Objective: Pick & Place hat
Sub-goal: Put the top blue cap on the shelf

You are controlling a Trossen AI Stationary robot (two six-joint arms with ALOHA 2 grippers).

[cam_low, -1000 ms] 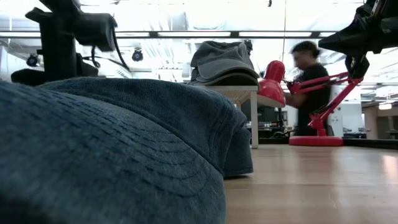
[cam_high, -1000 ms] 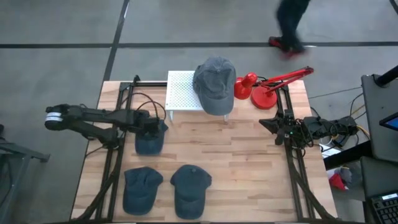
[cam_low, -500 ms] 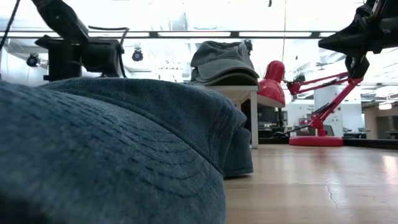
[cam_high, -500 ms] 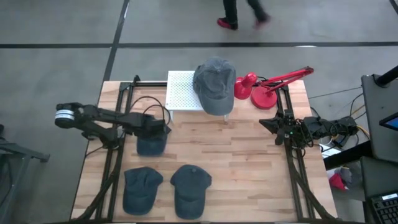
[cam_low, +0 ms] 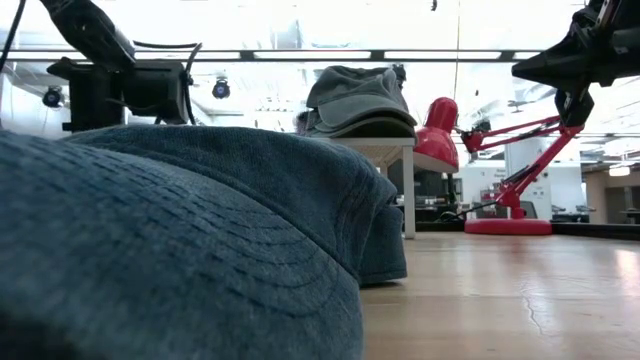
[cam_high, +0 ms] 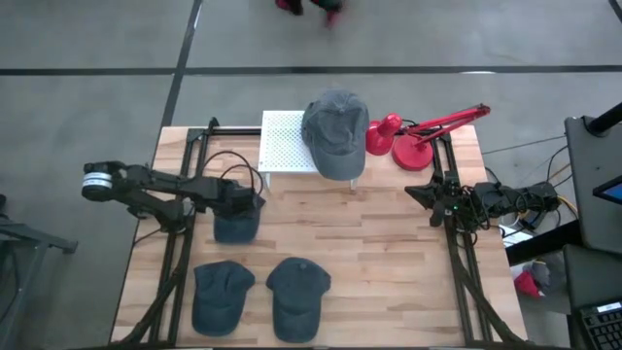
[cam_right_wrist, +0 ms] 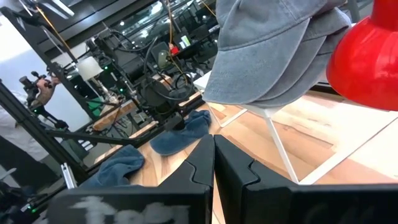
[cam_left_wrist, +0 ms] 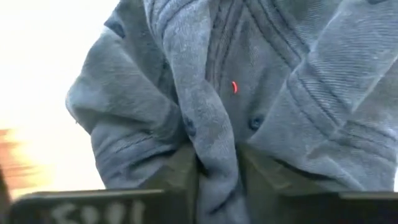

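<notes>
A blue hat lies on the wooden table at the left, with my left gripper over its far part and shut on its crown cloth. My right gripper waits at the table's right side, shut and empty. A grey hat rests on a white perforated stand at the far middle. My left gripper pinches a raised fold of the hat's crown cloth between its two fingers. The fingers come from above, pointing down. The hat's lower part still seems to rest on the table, below the gripper.
Two more blue hats lie near the table's front edge; one fills the low view's foreground. A red desk lamp stands beside the white stand at the far right. Bare wood lies in the middle and right.
My left gripper has come down toward the blue hat, as the low view shows. The hat stays where it was on the table. A person has walked past beyond the table's far edge.
</notes>
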